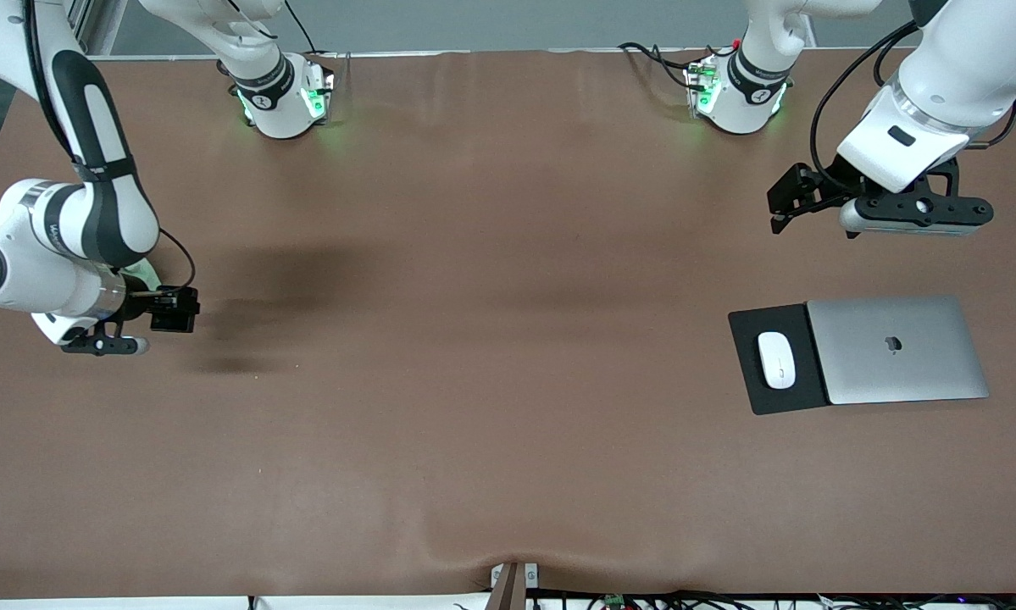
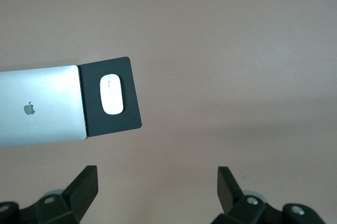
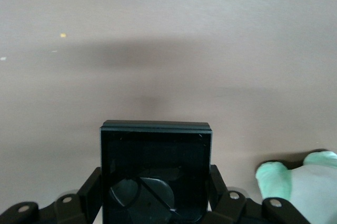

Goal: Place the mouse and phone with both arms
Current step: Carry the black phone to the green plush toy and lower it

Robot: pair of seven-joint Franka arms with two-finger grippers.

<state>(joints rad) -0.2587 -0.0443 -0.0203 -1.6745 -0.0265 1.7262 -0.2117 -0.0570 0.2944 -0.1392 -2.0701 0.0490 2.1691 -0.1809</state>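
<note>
The white mouse (image 1: 776, 359) lies on a matte black mouse pad (image 1: 749, 326) beside a closed silver laptop (image 1: 897, 349), toward the left arm's end of the table. It also shows in the left wrist view (image 2: 111, 94). My left gripper (image 1: 783, 203) hangs open and empty over bare table between the left arm's base and the pad. My right gripper (image 1: 177, 308) is shut on the black glossy phone (image 3: 156, 171) and holds it above the table at the right arm's end. The phone also shows in the front view (image 1: 175, 310).
The brown table cover (image 1: 474, 381) is bare across its middle and front. The two green-lit arm bases (image 1: 283, 97) stand along the edge farthest from the front camera. A pale green and white object shows beside the phone.
</note>
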